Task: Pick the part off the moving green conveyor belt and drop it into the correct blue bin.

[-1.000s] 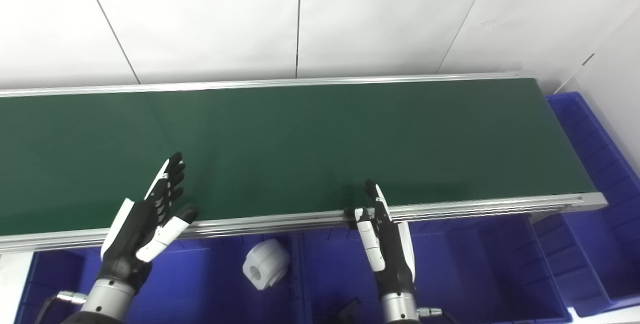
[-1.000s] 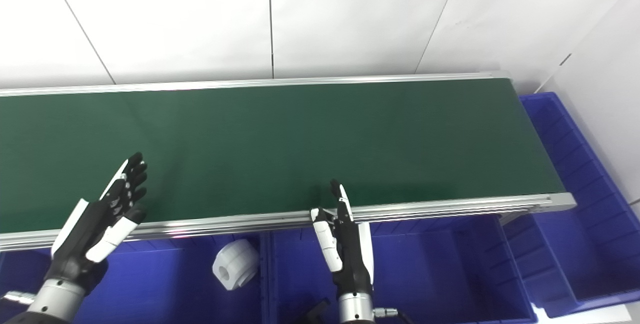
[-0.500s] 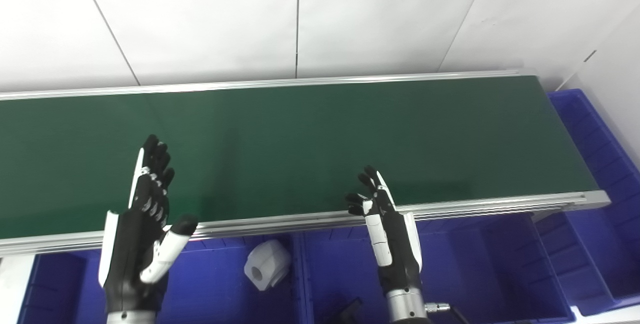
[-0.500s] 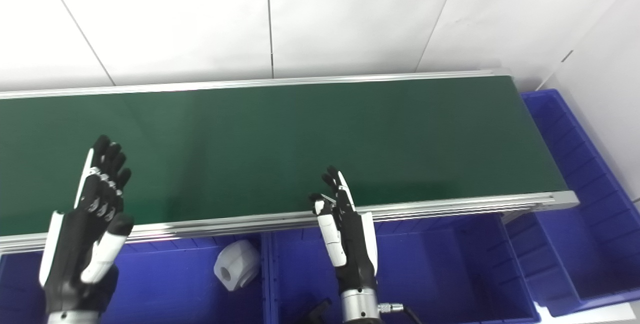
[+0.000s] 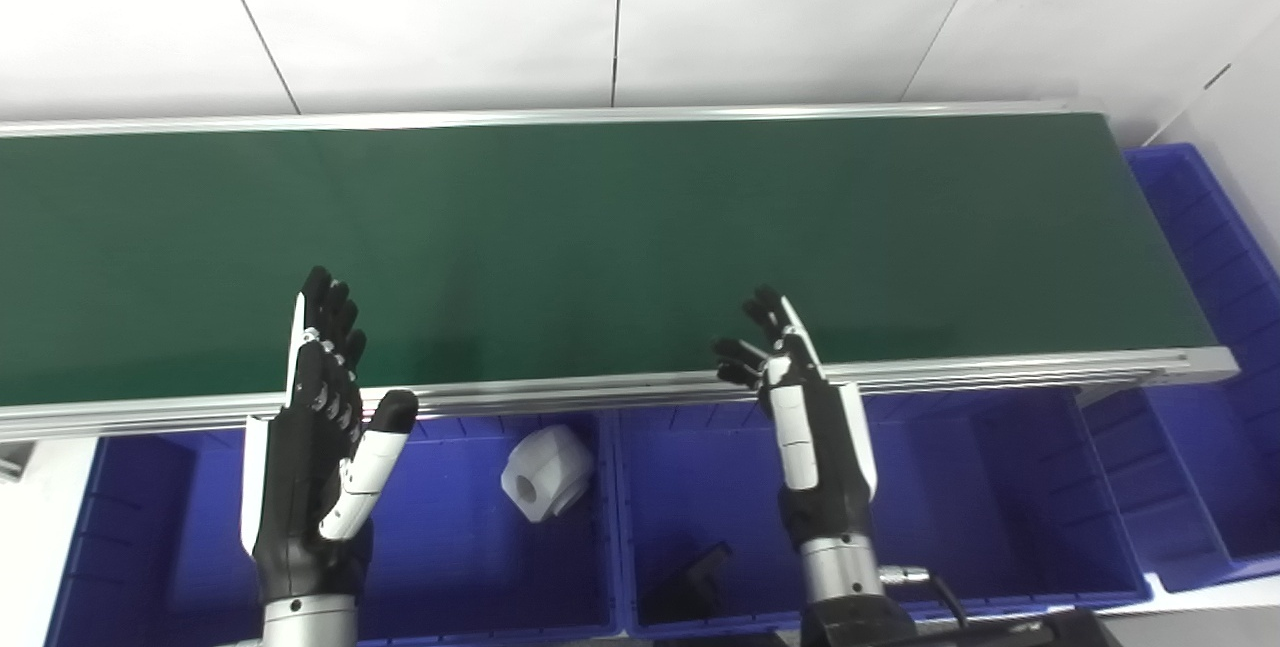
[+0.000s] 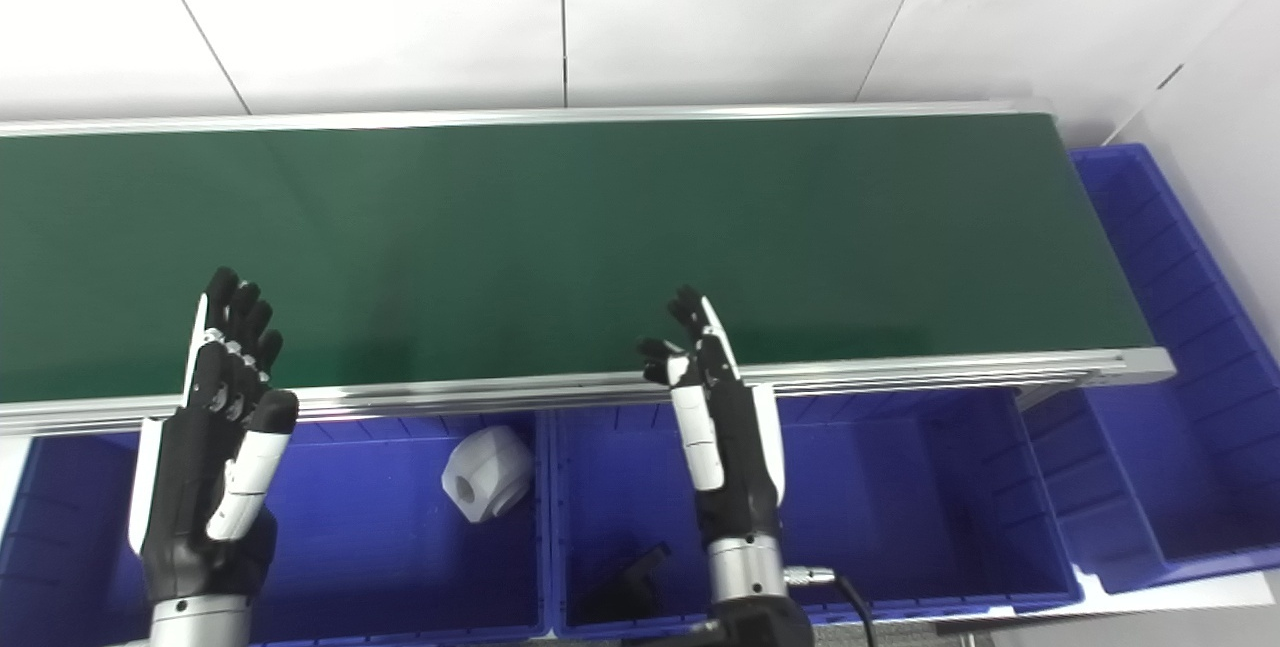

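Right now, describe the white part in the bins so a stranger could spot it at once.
Start at the long green conveyor belt and drop to the row of blue bins along its near edge. In the bin between the two raised hands, just under the belt's rail, lies the white part: a chunky, rounded piece with a round hole in one face. The dark part in the next bin is black and angular.

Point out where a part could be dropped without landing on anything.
Free: the right half of the middle bin, right of the right hand, and the bin past the belt's end. Occupied: the left bin holds a white part; a black part lies at the middle bin's front.
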Robot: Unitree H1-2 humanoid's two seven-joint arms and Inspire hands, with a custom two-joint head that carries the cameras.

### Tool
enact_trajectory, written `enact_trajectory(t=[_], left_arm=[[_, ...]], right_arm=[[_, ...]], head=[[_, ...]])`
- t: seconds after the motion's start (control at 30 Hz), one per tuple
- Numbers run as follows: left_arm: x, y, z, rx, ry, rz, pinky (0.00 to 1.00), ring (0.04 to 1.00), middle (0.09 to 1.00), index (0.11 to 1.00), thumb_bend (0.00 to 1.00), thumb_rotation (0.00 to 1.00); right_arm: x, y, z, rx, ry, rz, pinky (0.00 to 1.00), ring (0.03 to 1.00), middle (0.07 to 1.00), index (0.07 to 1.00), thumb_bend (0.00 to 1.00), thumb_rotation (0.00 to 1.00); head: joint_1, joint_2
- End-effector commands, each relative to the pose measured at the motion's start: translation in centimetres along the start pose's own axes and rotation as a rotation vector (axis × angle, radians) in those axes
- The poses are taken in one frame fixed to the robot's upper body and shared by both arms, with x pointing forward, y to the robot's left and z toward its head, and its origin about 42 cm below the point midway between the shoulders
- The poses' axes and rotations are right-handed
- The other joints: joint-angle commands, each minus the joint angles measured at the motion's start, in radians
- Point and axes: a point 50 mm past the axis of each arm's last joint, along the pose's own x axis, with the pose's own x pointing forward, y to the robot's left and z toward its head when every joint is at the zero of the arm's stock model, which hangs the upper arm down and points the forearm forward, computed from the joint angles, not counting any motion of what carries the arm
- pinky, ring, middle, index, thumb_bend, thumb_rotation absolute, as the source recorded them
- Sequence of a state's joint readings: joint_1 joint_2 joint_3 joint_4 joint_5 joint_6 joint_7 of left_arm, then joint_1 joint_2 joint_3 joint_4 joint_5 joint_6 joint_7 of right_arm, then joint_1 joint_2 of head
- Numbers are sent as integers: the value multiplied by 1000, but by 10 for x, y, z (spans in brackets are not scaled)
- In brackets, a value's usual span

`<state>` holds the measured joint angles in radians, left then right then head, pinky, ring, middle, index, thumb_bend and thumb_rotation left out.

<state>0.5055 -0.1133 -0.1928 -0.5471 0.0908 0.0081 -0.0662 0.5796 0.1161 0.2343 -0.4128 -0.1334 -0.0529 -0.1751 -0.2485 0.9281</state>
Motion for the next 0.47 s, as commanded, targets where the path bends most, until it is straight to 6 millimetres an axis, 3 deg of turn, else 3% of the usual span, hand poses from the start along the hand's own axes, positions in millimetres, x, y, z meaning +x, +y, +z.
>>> enact_trajectory(t=[0.0,0.27,0.43], left_arm=[[-10,1,12,-15,-49,9,1000,1000,1000,1000,572,739],[-23,5,14,-12,-20,-16,1000,992,1000,1000,596,784],[-30,7,8,-10,-3,-41,1000,987,1000,1000,557,780]], right_arm=[[-15,1,11,34,-19,-8,733,781,919,941,783,1000],[-37,-2,23,52,-50,-60,763,807,917,947,781,1000],[-48,-1,17,26,-46,-49,763,807,910,945,734,1000]], head=[[0,-2],[-10,-14],[-8,-27]])
